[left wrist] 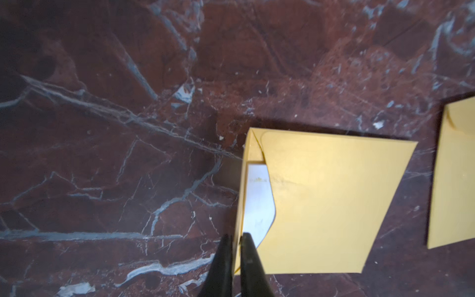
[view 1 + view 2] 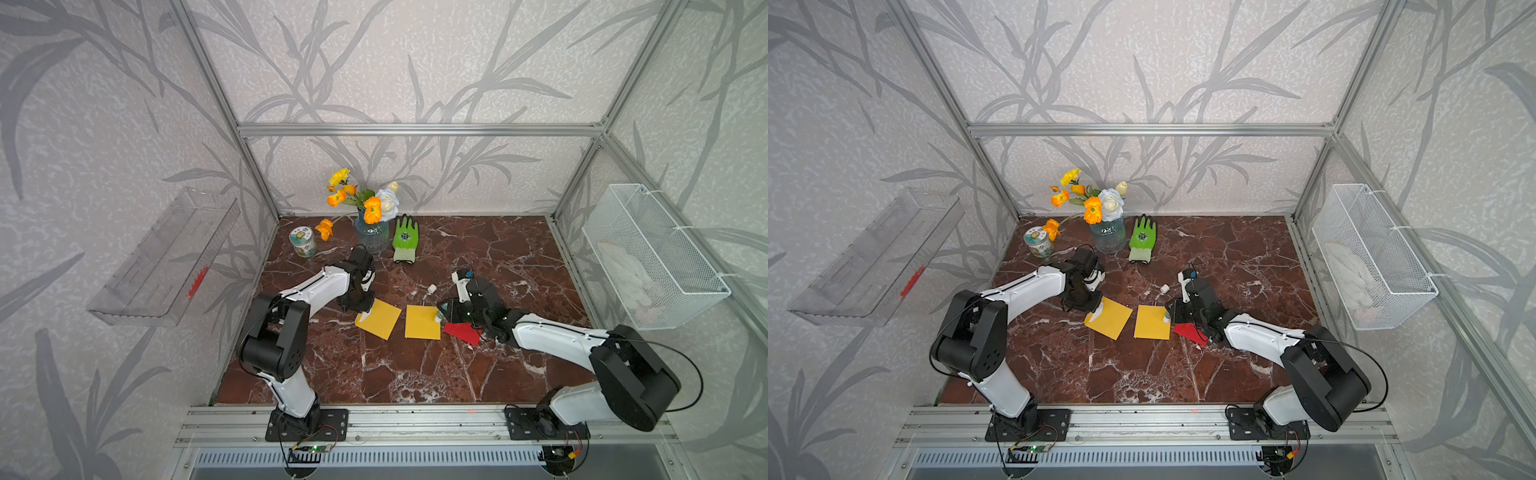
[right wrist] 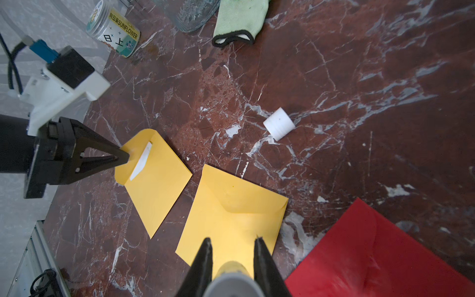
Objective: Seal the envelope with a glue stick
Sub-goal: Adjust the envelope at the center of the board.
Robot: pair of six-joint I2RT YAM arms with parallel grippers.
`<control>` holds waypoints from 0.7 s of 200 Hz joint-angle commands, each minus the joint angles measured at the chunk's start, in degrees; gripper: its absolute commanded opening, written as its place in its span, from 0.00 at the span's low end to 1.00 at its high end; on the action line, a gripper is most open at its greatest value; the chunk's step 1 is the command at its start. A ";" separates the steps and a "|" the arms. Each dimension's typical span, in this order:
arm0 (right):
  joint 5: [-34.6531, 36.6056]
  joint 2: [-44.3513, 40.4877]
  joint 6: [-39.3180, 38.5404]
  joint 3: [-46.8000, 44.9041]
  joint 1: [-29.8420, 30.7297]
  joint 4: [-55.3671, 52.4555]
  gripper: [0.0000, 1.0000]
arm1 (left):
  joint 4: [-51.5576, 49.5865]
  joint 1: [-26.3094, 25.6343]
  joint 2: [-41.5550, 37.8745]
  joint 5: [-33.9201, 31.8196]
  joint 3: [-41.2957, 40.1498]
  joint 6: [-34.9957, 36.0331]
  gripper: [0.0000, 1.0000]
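Right wrist view: right gripper point(image 3: 232, 243) clamps the glue stick point(image 3: 231, 271) while left gripper point(image 3: 125, 157) pinches the yellow envelope point(image 3: 158, 187) farther from the cap point(image 3: 279, 124), likely baring its flap.

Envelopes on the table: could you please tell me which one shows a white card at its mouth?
The yellow envelope pinched by the left pincer: a white card shows at its mouth. The second yellow envelope and the red envelope show none.
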 commanded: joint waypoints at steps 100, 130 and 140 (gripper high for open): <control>-1.50 0.58 0.61 2.28 0.03 1.02 0.00 | 2.63 3.50 -9.98 3.90 -2.48 -18.64 0.45; -1.44 0.58 0.31 3.13 1.34 1.16 0.00 | 2.72 6.45 -10.07 4.00 -4.20 -23.71 0.17; -1.44 0.65 0.43 3.41 1.85 1.31 0.00 | 3.12 7.83 -10.23 4.78 -4.89 -24.82 0.03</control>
